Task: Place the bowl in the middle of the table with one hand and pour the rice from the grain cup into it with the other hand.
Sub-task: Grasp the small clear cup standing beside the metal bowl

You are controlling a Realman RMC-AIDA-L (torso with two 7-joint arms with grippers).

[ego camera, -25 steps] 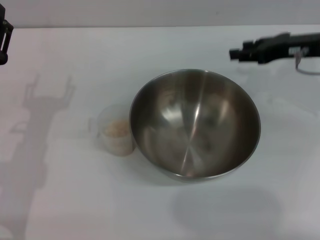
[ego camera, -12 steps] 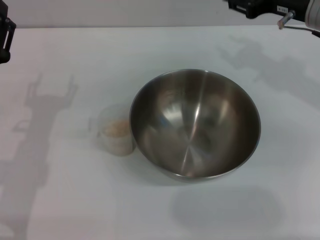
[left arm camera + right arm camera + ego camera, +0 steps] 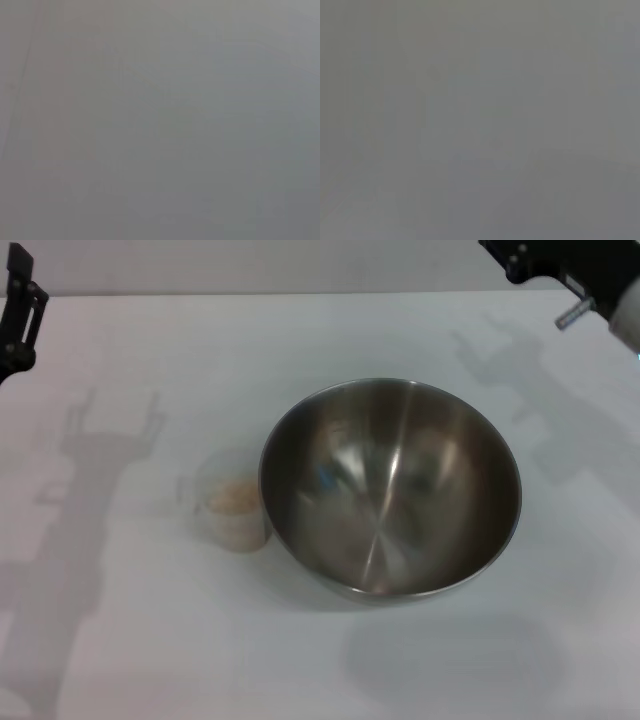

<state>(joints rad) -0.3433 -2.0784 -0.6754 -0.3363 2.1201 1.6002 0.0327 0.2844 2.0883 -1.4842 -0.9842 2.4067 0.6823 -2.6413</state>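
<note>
Head view shows the bowl [image 3: 390, 490] sitting near the centre of the frame on the white bench [image 3: 300, 350], with the grain cup [image 3: 229, 502] just to its left, close against or touching the bowl's wall; which, I cannot tell. The rice [image 3: 232, 499] lies as a pale heap inside the cup, and the bowl looks empty. The left gripper [image 3: 18, 312] sits at the upper left edge of the frame, the right gripper [image 3: 560, 262] at the upper right corner; whether either set of jaws is spread or pressed together I cannot tell. Both wrist views show only flat grey. The likely risk: with the cup so tight beside the bowl, jaws reaching for it could nudge the bowl or tip the cup and spill grains. Nothing else crowds the approach.
</note>
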